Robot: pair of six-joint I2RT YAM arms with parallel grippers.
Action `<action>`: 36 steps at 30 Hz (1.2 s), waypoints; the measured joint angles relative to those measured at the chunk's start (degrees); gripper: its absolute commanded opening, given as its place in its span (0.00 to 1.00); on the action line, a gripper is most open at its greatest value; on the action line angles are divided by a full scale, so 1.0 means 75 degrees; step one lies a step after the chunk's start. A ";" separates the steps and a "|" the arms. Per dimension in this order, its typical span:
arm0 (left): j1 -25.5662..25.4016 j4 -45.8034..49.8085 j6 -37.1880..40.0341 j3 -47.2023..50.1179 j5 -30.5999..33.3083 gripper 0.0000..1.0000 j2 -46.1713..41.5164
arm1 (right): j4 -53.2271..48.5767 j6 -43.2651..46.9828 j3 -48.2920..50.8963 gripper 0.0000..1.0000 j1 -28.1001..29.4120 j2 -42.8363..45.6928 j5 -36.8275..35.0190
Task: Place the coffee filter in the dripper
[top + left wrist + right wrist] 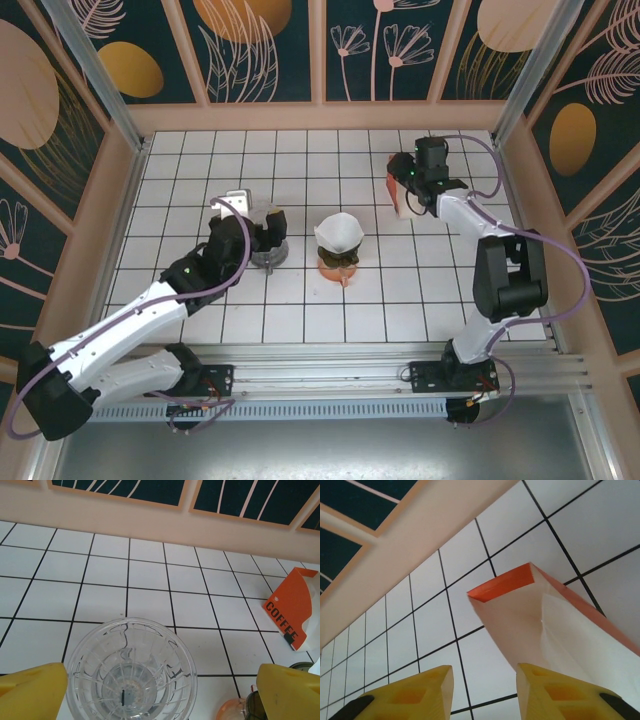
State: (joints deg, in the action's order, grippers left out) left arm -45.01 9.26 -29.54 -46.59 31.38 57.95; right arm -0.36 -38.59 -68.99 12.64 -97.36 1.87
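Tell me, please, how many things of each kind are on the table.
Drippers: 2 (clear dripper, dark green dripper)
Paper filter: 1
Coffee box: 1
Jugs: 2
Total: 6

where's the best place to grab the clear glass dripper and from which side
Grip the glass dripper across its round outer wall under the rim, coming from above. It stands upright, mouth up, so opposite sides should give even contact. The open left gripper hovers near it.

We see a lab test booth: patterned panels (260, 50) ring the tiled table (300, 320) (aluminium rail (330, 372) at its near edge).
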 measured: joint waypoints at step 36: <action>0.0000 -0.0073 0.0029 0.0201 -0.0003 0.98 -0.0201 | 0.0070 -0.1119 -0.0020 0.21 0.0000 -0.1043 -0.0702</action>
State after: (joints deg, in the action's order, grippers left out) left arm -45.01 8.71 -29.32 -45.08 31.35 56.45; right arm 0.16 -46.98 -69.14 12.64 -105.19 -3.40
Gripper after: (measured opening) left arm 0.985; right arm 0.257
